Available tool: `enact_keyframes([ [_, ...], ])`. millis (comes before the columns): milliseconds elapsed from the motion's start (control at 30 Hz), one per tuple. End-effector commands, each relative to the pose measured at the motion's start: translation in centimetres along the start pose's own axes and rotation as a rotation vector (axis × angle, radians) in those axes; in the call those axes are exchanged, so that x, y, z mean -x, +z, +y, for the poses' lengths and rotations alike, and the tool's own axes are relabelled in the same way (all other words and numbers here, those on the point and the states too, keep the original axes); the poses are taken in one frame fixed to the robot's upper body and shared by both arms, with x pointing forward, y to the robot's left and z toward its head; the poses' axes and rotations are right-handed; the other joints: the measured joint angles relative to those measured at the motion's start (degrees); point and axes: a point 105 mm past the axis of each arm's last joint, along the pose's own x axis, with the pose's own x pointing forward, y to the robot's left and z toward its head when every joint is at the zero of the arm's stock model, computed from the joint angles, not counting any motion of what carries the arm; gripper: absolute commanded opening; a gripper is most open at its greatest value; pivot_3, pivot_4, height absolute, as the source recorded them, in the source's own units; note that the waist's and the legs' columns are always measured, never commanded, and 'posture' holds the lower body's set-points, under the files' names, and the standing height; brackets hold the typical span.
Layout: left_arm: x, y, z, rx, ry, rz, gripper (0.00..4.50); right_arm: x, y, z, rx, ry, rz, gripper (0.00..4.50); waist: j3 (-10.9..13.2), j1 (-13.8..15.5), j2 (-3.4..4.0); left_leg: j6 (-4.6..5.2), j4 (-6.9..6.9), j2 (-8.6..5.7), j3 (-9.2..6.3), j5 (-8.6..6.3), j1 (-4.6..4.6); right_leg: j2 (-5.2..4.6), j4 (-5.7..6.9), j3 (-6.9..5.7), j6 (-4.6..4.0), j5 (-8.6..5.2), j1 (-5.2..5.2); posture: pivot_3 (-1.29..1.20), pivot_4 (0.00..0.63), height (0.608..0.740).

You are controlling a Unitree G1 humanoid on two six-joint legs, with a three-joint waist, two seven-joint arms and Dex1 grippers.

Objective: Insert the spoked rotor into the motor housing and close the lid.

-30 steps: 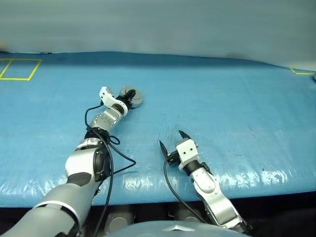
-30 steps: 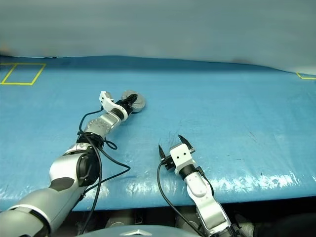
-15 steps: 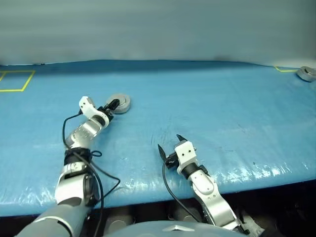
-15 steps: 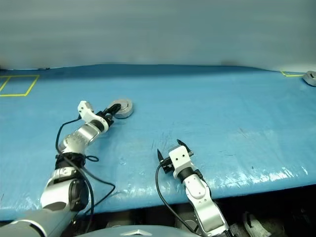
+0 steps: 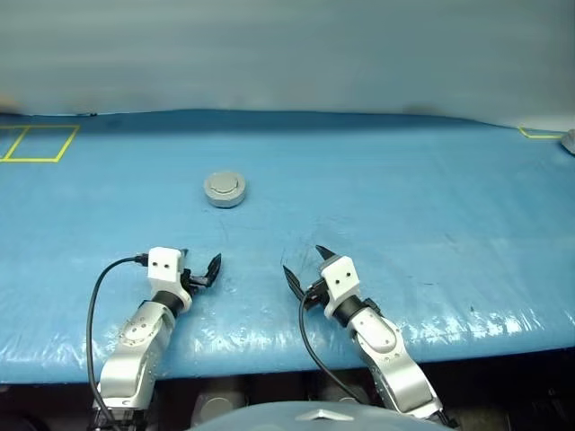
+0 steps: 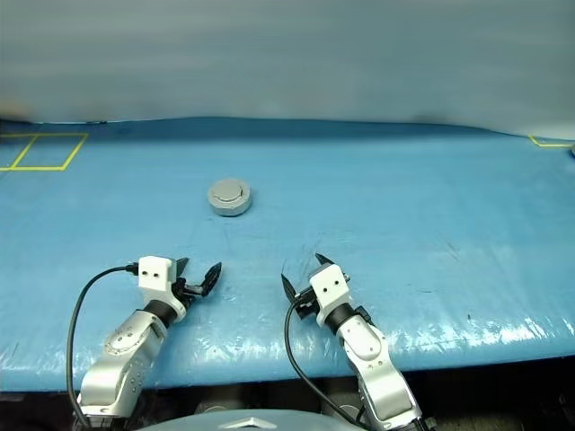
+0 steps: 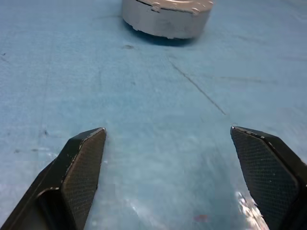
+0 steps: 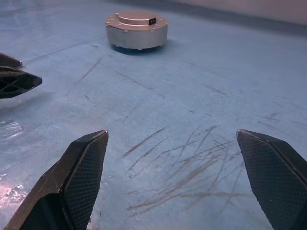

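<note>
Toward the far left-centre of the blue table cover (image 5: 404, 206) the motor housing (image 5: 224, 189) is seated flat, its lid (image 8: 136, 17) fitted on top, plain outer face and raised centre upward. No windings and no spoked rotor are exposed, so the rotor is judged to be enclosed; that cannot be confirmed from outside. The assembly is set squarely on the cover, nothing touching it, which reads as a finished placement rather than a part waiting to be picked up.

Well short of the housing, near the table's front edge, the left gripper (image 5: 200, 270) is held low over the cover, jaws spread wide, nothing between them; its wrist view is aimed along the surface at the closed housing. Just to its right the right gripper (image 5: 304, 268) is posed likewise, fingers (image 8: 79, 177) wide apart and empty, over a scuffed patch of cover. Both are kept clear of the housing, presumably so the lid is not disturbed.

Yellow floor-tape outlines (image 5: 38, 144) are marked at the far left corner, unused. Task is judged essentially complete.
</note>
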Motion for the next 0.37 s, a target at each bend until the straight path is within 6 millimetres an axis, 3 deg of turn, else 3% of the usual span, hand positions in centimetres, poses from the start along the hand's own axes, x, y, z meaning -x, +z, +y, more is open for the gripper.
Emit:
enact_keyframes([
  [33, -0.39, 1.92, -1.03, -0.108, -0.064, -0.107, 4.48, 0.64, 1.13, -0.51, -0.003, -0.029, -0.05, 4.5, 0.0, 0.2, -0.01, 0.03, 0.03, 0.0, -0.02, 0.01, -0.18, 0.01, 0.0, -0.04, 0.0, 0.0, -0.1, 0.0, 0.15, 0.74],
  [367, -1.07, 2.0, -1.1, -0.128, -0.091, -0.117, 4.48, 1.04, 0.63, -0.48, -0.009, -0.062, -0.029, 4.5, 0.1, -0.3, -0.07, 0.13, 0.16, 0.0, -0.03, -0.01, -0.51, 0.39, 0.0, -0.25, 0.34, -0.13, -0.11, 0.0, 0.15, 0.74],
])
